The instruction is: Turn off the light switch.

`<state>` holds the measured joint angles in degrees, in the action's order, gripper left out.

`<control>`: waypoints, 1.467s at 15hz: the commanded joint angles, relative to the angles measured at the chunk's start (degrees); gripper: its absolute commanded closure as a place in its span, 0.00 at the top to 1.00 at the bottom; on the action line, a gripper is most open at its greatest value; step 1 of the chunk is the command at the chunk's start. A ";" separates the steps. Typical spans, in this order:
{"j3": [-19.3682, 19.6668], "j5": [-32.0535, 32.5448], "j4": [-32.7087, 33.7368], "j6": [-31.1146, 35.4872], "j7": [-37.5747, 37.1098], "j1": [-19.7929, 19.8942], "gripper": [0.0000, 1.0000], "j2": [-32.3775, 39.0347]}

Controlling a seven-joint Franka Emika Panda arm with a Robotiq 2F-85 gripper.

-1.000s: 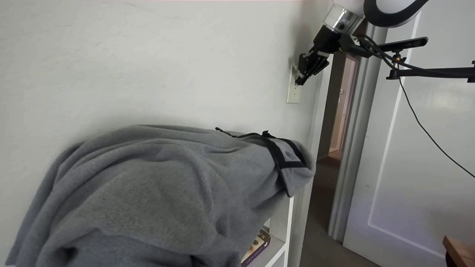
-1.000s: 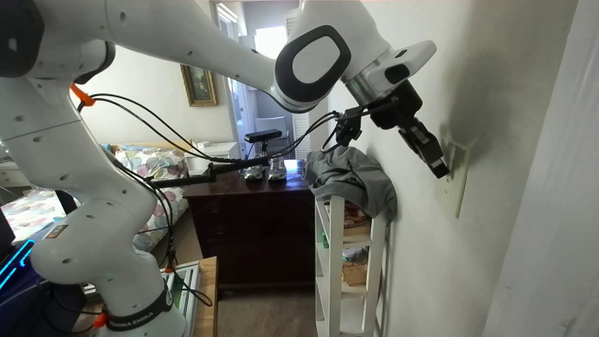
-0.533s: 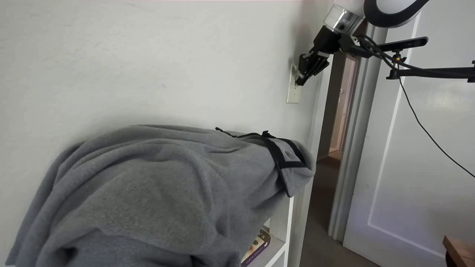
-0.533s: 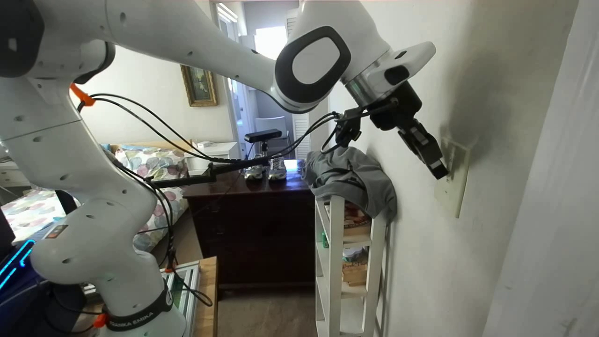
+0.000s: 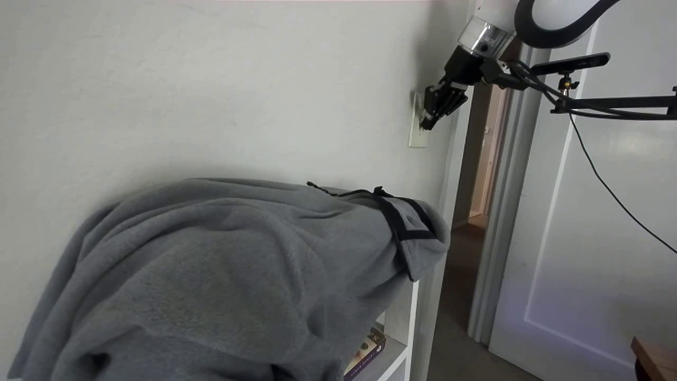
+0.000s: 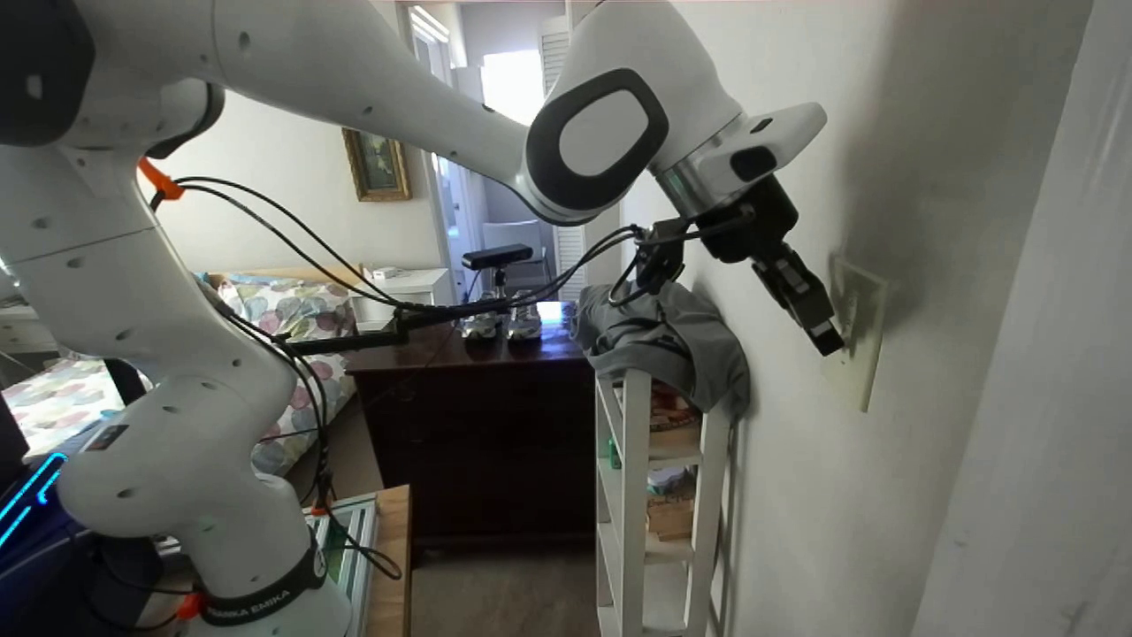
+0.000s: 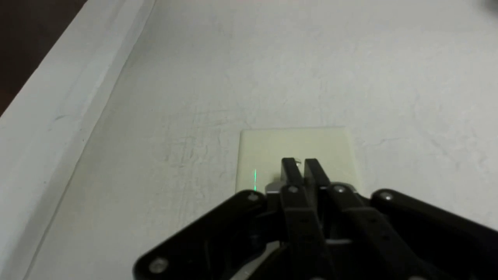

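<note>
The light switch is a cream wall plate on the pale wall. It shows in both exterior views point(image 5: 418, 139) point(image 6: 867, 332) and in the wrist view point(image 7: 268, 146), where a screw shows on it. My black gripper points down at the plate in both exterior views point(image 5: 426, 126) point(image 6: 828, 343). Its tips are at or very near the plate's middle. In the wrist view my gripper point(image 7: 299, 162) has its two fingers point(image 7: 290, 173) close together with a narrow gap. The toggle is hidden by the fingers, so I cannot tell whether it is between them.
A grey fleece point(image 5: 238, 264) is draped over a white shelf point(image 6: 635, 495) below the switch, against the wall. The door frame point(image 5: 449, 211) stands close beside the plate. A camera on a boom point(image 6: 497, 257) and a dark dresser point(image 6: 495, 442) with shoes stand farther off.
No visible motion from one second to half a second ago. Since then my gripper and wrist have moved slightly down along the plate, with the fingers looking equally close together.
</note>
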<state>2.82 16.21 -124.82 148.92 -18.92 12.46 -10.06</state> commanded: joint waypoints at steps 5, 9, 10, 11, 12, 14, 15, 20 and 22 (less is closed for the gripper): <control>0.06 -1.40 -2.85 -5.40 1.50 -1.82 0.54 -2.15; -0.33 -3.29 -3.11 -11.98 2.05 -3.73 0.82 -4.55; -0.56 -3.73 -2.82 -14.71 1.68 -4.15 0.88 -5.23; -0.72 -5.05 -2.21 -18.51 1.80 -4.74 0.96 -5.91; -0.85 -5.84 -1.82 -21.55 2.25 -5.20 0.99 -6.64; -1.05 -7.86 -1.15 -26.43 2.69 -6.18 1.00 -8.36; -1.10 -8.99 -0.81 -28.28 3.12 -6.70 1.00 -9.31; -1.83 -12.10 1.39 -35.36 2.53 -7.85 1.00 -12.19; -2.06 -12.71 2.72 -38.70 2.46 -8.01 1.00 -12.95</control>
<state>1.24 5.62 -123.94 115.20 -16.64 4.62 -21.48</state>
